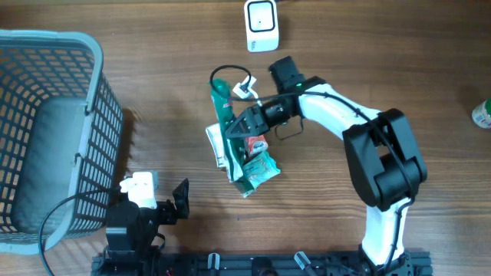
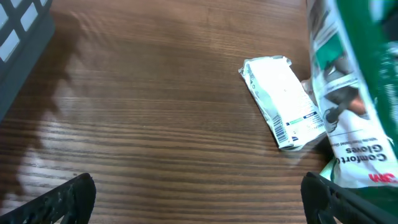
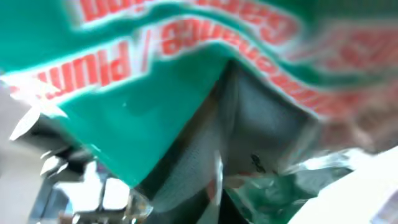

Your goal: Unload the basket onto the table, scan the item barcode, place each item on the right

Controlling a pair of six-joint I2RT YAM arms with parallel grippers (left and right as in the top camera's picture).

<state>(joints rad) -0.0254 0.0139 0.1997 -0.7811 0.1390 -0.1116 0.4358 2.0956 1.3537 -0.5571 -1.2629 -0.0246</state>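
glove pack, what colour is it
The glove pack is mostly green, with white panels and some red lettering. The left wrist view shows it best.

Wooden table (image 1: 153, 92) with smooth, faintly shiny grain, glossy green plastic-film glove packet (image 2: 354, 106), crinkled white wrapper (image 2: 283, 102) with slight sheen, matt grey plastic basket (image 1: 93, 57), smooth white plastic scanner (image 1: 261, 24)

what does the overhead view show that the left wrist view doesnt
Only overhead: the white barcode scanner at the table's far side, the whole right arm with its tool shut on the glove package, and a small green-and-white item at the right edge.
Only left wrist: the barcode label on the white packet and the "Comfort Gloves" print.
Both: the glove package, the white packet beside it, the grey basket, the wooden table and the open left tool.
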